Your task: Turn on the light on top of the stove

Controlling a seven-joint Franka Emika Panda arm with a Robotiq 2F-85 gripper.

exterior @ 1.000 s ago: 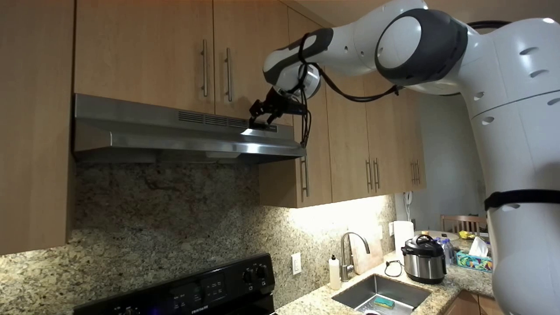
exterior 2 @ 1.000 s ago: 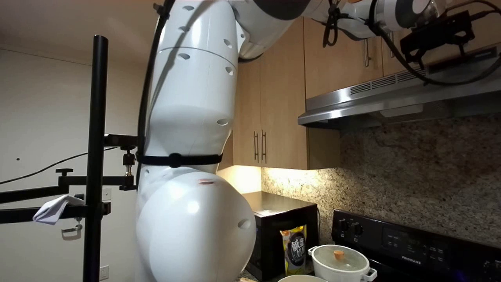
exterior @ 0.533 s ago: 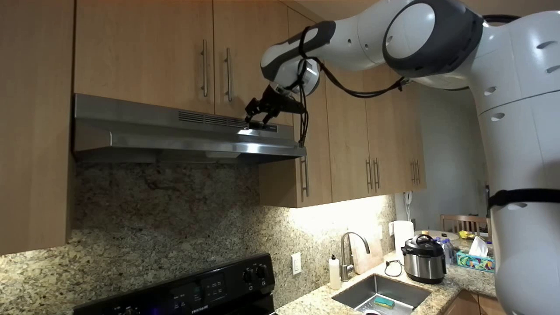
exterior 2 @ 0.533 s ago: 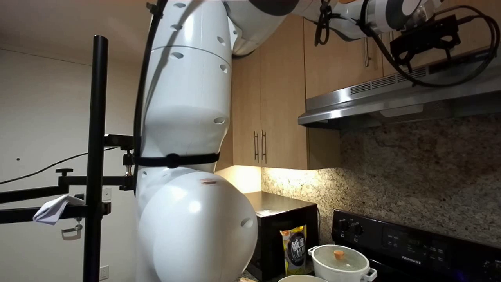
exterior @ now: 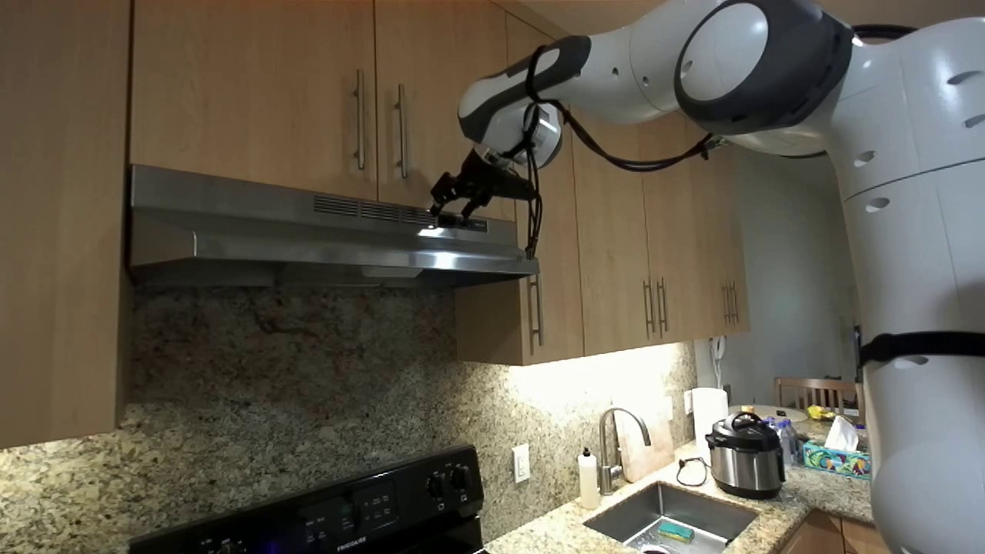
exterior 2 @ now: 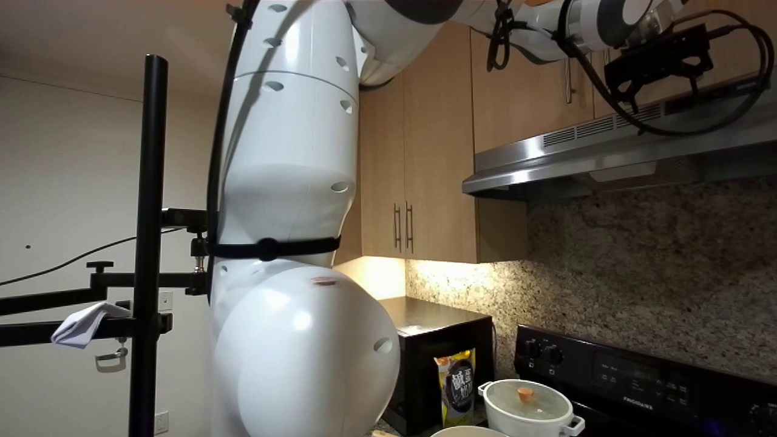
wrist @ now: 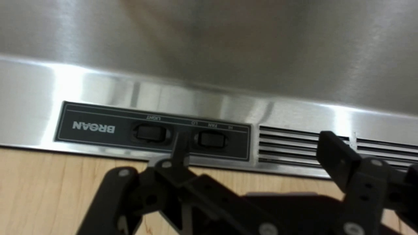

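Observation:
The light (exterior: 391,271) is a pale panel under the steel range hood (exterior: 308,246); it looks dull, without a glow, in both exterior views. Below stands the black stove (exterior 2: 643,379) with its knobbed back panel. The wrist view shows the hood's dark control strip, with a rocker switch marked LIGHT (wrist: 151,133) and a FAN switch (wrist: 211,139). My gripper (wrist: 258,150) is open and holds nothing. Its left-hand finger (wrist: 180,147) overlaps the strip between both switches; whether it touches I cannot tell. The right-hand finger (wrist: 338,160) stands before the vent slots.
Wooden cabinet doors (exterior: 254,92) with bar handles (exterior: 402,131) rise directly above the hood, close behind my gripper. A loose cable (exterior 2: 698,130) loops below the wrist. On the stove stands a white lidded pot (exterior 2: 528,409); beside it are a snack bag (exterior 2: 458,388) and a black microwave-like box (exterior 2: 446,364).
Over the first half second my gripper shifted slightly toward picture left and down in the second exterior view. Since then it has stayed nearly still, and the light's panel looks unchanged.

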